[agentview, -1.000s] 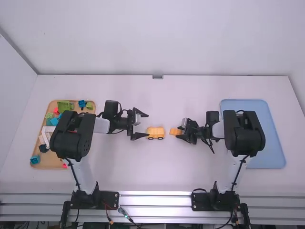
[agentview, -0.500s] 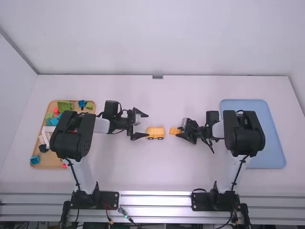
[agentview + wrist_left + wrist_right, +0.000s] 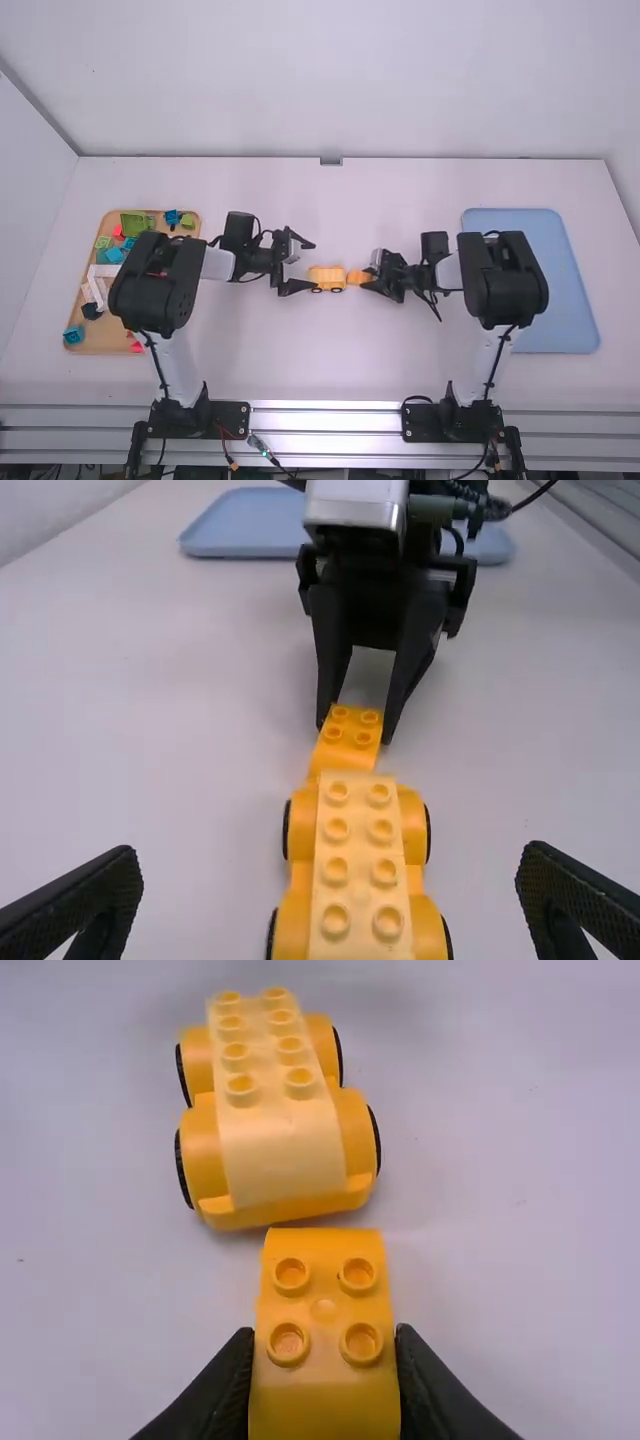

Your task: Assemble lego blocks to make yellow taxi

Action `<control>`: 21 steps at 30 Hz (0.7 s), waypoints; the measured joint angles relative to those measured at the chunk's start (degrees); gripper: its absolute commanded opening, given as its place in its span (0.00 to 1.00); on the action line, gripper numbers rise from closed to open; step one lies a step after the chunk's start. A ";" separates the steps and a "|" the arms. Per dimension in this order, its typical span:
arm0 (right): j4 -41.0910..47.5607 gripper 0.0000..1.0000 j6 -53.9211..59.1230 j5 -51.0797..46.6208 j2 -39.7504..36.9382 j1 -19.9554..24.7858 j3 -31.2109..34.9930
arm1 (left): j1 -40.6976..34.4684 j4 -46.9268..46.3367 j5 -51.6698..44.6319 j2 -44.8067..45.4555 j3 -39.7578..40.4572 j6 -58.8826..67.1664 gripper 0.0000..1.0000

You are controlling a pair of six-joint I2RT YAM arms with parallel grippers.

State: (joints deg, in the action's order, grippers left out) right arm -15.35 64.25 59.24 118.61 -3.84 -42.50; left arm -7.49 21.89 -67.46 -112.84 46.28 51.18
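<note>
Looking light and stiff, the orange block (image 3: pixel 357 277) mid-frame suits a side hold, right gripper (image 3: pixel 322 1334) clamped on it, left gripper (image 3: pixel 313 265) spread.

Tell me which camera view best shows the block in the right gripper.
The right wrist view: the block is close up in the right gripper, its four studs plain. The left wrist view shows it farther off, those studs smaller; the high view, a small orange shape beside the wheeled piece.

Bright, even light washes the table (image 3: pixel 390 200) around the car (image 3: pixel 326 275); the car's top shines pale, and faint, soft shadow lies just beside it.
</note>
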 measured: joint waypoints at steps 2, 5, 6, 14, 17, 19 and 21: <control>1.60 0.12 -1.20 1.05 0.00 0.61 -0.66 | -1.07 -0.11 1.25 -1.49 0.00 -0.17 1.00; 4.42 0.11 -2.40 1.77 0.00 1.42 -2.56 | -2.56 1.09 2.73 -3.43 0.00 -0.22 1.00; 6.21 0.10 -2.58 2.03 -0.02 1.66 -3.67 | -3.21 1.88 3.43 -4.15 0.00 -0.22 1.00; 17.75 0.05 0.39 2.60 -0.52 0.59 -8.31 | -4.96 6.71 6.62 -7.80 0.00 -0.39 0.88; 21.14 0.03 2.75 3.10 -1.79 -0.59 -9.22 | -5.01 7.56 6.86 -9.33 0.00 -0.39 0.80; 21.81 0.03 4.20 3.91 -2.62 -1.53 -9.97 | -5.01 7.54 7.10 -9.84 0.00 -0.31 0.80; 21.49 0.03 5.18 4.96 -3.02 -2.43 -11.02 | -5.01 7.54 7.15 -9.84 0.00 -0.39 0.74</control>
State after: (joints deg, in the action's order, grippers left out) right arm 6.13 69.43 64.20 115.59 -6.26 -53.52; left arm -12.49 29.43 -60.31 -122.67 46.28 50.78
